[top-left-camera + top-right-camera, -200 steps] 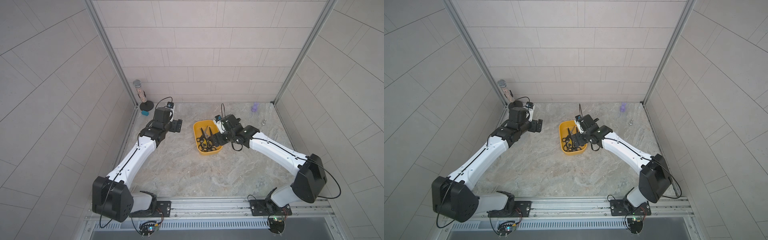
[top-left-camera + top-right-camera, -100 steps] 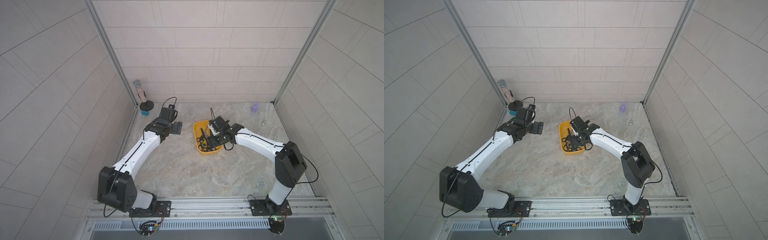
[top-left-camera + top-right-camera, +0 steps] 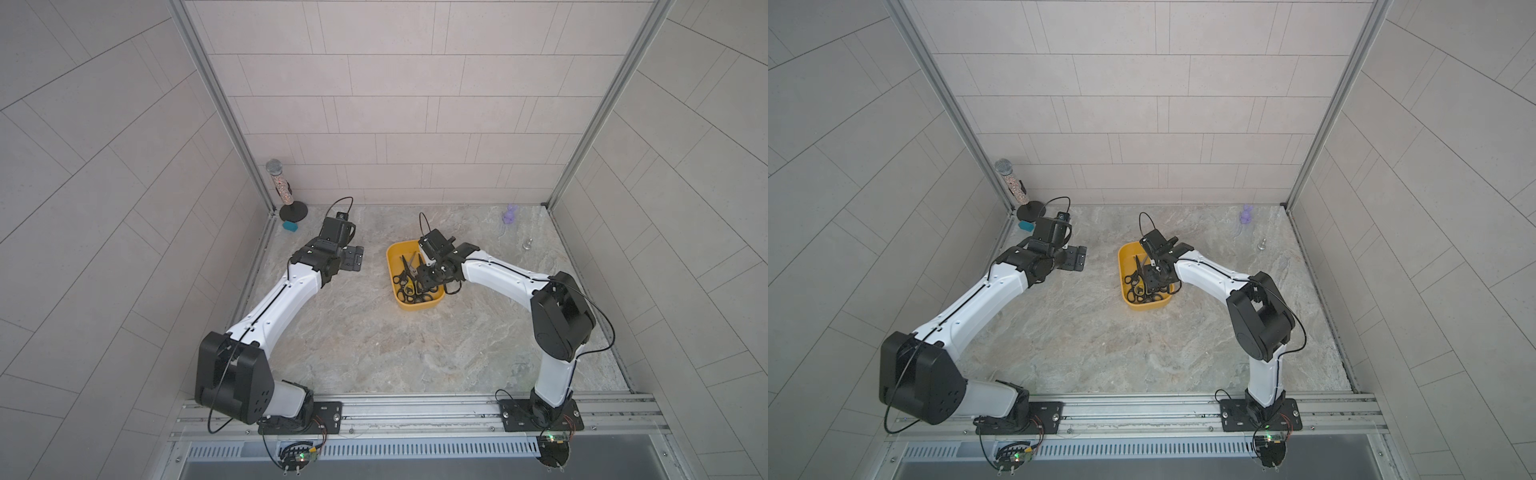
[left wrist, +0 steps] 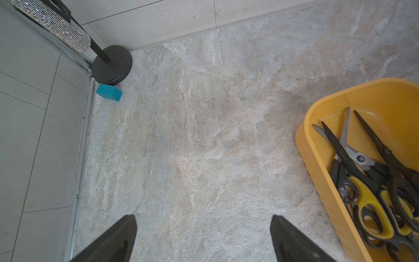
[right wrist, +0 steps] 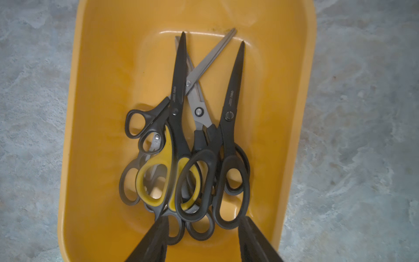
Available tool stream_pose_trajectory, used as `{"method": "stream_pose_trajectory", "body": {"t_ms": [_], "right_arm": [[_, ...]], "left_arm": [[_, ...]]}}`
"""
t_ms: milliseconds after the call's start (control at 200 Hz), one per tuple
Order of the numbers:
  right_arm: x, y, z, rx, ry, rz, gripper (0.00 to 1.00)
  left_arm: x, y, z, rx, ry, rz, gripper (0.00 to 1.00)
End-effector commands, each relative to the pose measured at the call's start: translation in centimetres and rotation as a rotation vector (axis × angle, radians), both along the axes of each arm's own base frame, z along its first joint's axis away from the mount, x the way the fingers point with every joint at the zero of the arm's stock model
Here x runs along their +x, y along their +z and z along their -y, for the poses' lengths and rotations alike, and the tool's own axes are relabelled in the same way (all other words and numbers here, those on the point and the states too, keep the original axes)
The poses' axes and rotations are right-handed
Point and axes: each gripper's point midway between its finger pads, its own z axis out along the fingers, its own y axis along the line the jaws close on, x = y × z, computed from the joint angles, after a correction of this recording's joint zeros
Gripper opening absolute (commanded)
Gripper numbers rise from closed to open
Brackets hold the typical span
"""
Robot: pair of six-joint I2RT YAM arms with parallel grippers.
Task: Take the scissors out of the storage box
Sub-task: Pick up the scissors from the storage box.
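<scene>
The yellow storage box [image 3: 419,306] [image 3: 1144,306] sits mid-table with several scissors [image 3: 405,270] [image 5: 179,113] piled inside, blades toward the far end. Most have black loop handles; one pair has yellow-and-black handles [image 5: 156,177]. My right gripper [image 5: 204,221] [image 3: 423,286] reaches down into the box's near end. Its fingers straddle the black handle loops, partly closed, with a gap still between them. My left gripper [image 4: 204,221] [image 3: 353,259] hangs wide open over bare table left of the box, holding nothing.
A glittery microphone on a black round stand [image 3: 279,183] and a small teal block [image 3: 289,225] are in the far left corner. A purple figurine [image 3: 510,214] and a small clear object [image 3: 528,245] lie far right.
My right gripper has sunk into the box over the handle loops and its jaws have narrowed a lot. The left arm has shifted slightly, its gripper still wide open.
</scene>
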Motion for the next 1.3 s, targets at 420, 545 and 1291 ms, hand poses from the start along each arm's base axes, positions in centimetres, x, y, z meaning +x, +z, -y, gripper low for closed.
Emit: {"method": "stream_pose_trajectory", "body": {"t_ms": [420,545,1291], "right_arm": [[1.1,-2.9,0.4,-0.028,-0.084,-0.028,0.46],[1.4,-3.3,0.7,-0.034,-0.114,-0.024,0.44],[1.9,-5.7,0.7,-0.036,-0.168,-0.057,0.28]], "left_arm": [[-0.1,0.6,-0.1,-0.008,0.015,0.034,1.0],[-0.1,0.5,-0.2,-0.009,0.017,0.035,0.99],[0.0,0.6,-0.1,-0.017,0.022,0.043,1.0]]}}
